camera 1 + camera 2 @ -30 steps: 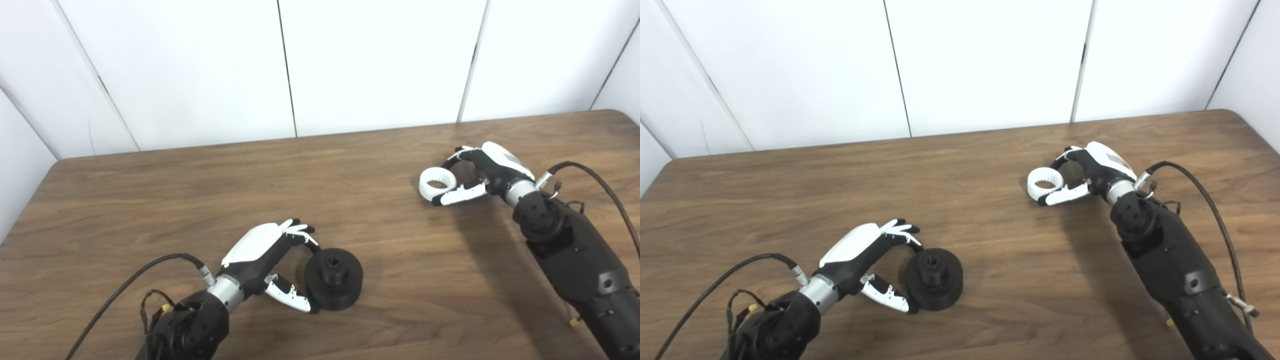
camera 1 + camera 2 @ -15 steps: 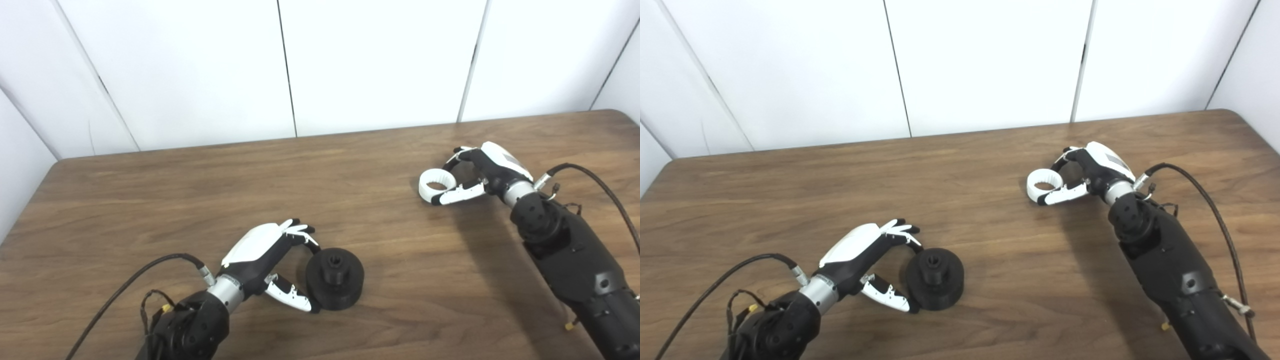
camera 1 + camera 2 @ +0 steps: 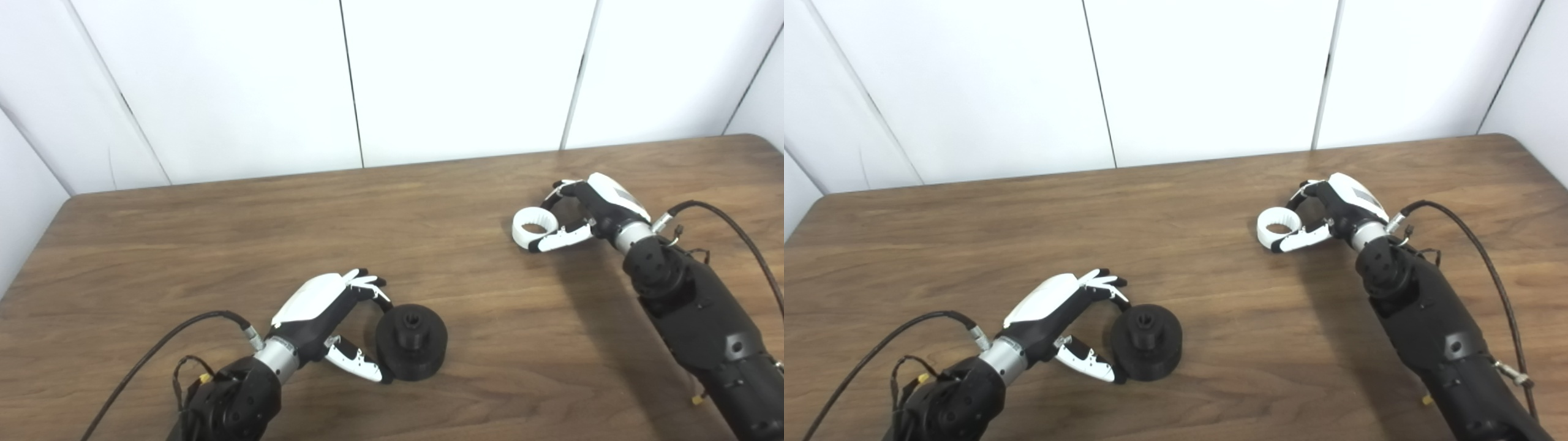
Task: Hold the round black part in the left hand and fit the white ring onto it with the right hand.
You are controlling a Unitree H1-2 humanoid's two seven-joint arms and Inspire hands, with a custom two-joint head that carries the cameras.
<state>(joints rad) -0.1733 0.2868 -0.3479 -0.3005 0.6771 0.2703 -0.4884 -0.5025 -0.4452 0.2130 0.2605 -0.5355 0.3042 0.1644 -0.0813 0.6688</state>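
Round black part (image 3: 411, 342): lying flat on the wooden table (image 3: 245, 245), near front, central hub facing up. Left hand (image 3: 331, 312): cupping its left edge, fingers and thumb touching, grasping it. White ring (image 3: 535, 226): sitting far right, well apart. Right hand (image 3: 588, 211): pinching the ring between fingers and thumb.

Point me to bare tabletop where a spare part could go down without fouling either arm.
Widest bare patch: mid-table, between the round black part and the white ring. The far-left table behind the left robot hand is also bare, as is the strip along the back wall. Crowded: around the right robot hand and both near corners, where the arms and cables lie.
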